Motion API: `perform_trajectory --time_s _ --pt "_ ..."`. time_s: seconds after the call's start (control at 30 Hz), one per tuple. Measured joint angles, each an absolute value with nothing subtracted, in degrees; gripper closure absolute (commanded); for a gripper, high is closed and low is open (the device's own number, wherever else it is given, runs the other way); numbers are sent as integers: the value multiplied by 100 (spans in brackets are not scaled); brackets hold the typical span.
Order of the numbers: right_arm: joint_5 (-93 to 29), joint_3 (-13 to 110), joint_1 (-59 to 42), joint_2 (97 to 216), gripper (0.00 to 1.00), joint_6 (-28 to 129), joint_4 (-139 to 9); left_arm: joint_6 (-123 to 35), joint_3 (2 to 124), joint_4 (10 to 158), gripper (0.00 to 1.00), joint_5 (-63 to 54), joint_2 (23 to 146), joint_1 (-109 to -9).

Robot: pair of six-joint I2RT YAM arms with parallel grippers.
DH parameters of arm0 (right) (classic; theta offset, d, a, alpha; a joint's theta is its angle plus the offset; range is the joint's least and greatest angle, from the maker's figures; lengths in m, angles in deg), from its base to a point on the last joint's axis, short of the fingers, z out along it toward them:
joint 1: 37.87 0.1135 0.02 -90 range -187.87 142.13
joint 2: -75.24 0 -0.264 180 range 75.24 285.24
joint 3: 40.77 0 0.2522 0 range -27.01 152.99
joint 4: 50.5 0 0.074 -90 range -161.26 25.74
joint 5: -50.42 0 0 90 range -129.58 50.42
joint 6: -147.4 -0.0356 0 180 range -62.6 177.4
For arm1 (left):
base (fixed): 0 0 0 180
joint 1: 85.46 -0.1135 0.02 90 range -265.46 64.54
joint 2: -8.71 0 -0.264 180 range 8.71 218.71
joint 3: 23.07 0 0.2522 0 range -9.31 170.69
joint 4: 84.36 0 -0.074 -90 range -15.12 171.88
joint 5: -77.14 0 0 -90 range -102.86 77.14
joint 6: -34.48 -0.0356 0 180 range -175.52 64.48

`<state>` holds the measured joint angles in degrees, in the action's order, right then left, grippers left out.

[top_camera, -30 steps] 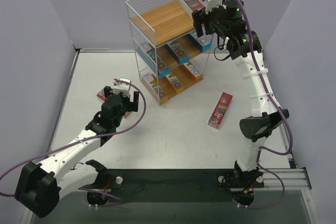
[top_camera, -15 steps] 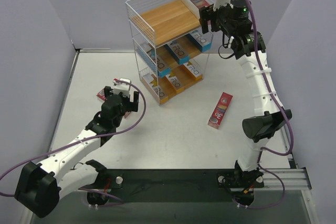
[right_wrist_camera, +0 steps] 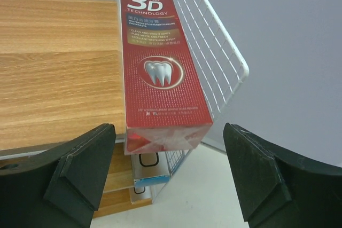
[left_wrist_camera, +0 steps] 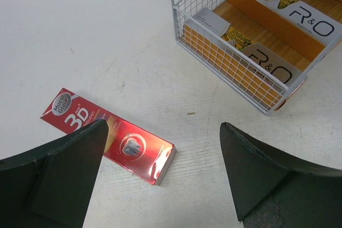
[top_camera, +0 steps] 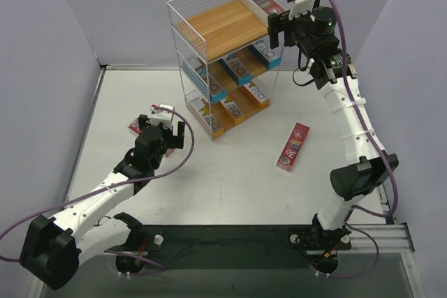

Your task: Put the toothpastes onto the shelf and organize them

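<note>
The shelf (top_camera: 216, 27) stands toward the far side of the tabletop (top_camera: 230, 179), with white wire around three wooden boards. On its top board a red 3D carton (right_wrist_camera: 163, 73) lies flat along the right wire wall, with a white tooth printed on its glossy face. The right hand (right_wrist_camera: 166, 129) sits at that carton's near end, jaws spread to either side and gripping nothing. Blue-and-white cartons (top_camera: 237, 69) lie on the middle tier, and orange-and-white cartons (left_wrist_camera: 256, 60) marked R&O on the bottom. The left hand (left_wrist_camera: 163, 126) hovers open above a second red carton (left_wrist_camera: 115, 140) lying flat on the tabletop. A third red carton (top_camera: 293, 146) lies to the right of the shelf.
</note>
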<state>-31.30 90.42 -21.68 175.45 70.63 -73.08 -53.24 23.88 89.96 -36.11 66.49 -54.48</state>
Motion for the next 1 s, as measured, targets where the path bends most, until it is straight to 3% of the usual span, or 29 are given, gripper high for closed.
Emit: perform_trajectory --time_s 0.2,0.63,1.0 --pt "-3382 8017 -2127 16843 26 6842 -6604 -5324 2388 8996 3 -3617 6649 -5448" --pt "-3478 7997 -2053 16895 51 6552 -6274 -5324 2388 8996 3 -3622 6649 -5448" --pt "-3463 8415 -2035 17407 57 6506 -6293 -5341 2388 8998 3 -3646 6649 -5448"
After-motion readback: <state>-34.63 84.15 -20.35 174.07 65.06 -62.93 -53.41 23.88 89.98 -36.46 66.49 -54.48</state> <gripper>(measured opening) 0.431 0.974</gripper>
